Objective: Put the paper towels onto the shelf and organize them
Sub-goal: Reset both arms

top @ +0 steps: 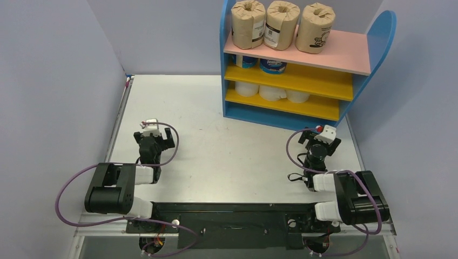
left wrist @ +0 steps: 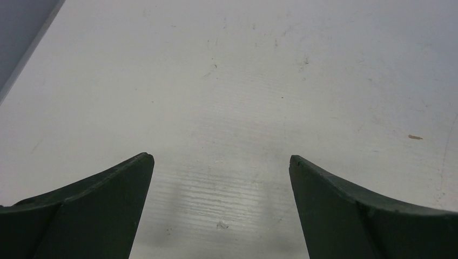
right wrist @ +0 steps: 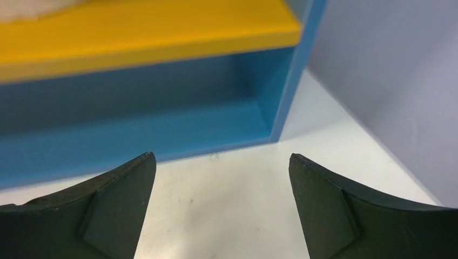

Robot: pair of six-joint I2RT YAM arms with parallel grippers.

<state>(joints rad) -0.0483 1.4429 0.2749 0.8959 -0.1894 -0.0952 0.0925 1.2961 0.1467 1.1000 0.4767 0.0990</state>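
1. Brown-wrapped paper towels (top: 282, 24), three, upright in a row on the pink top board of the shelf (top: 381, 33).
2. Blue-and-white Tempo rolls (top: 273, 66), two, on the shelf's middle yellow board near its left side panel, partly hidden under the top board.
3. White rolls (top: 271, 93), three, side by side on the shelf's lowest yellow board, left of centre.
4. Left gripper (left wrist: 221, 159): fingers spread wide, holding nothing, above bare table (top: 216, 135), well apart from the shelf, in front and to its left.
5. Right gripper (right wrist: 221, 156): fingers spread wide, empty, near the shelf's bottom right corner, facing it.
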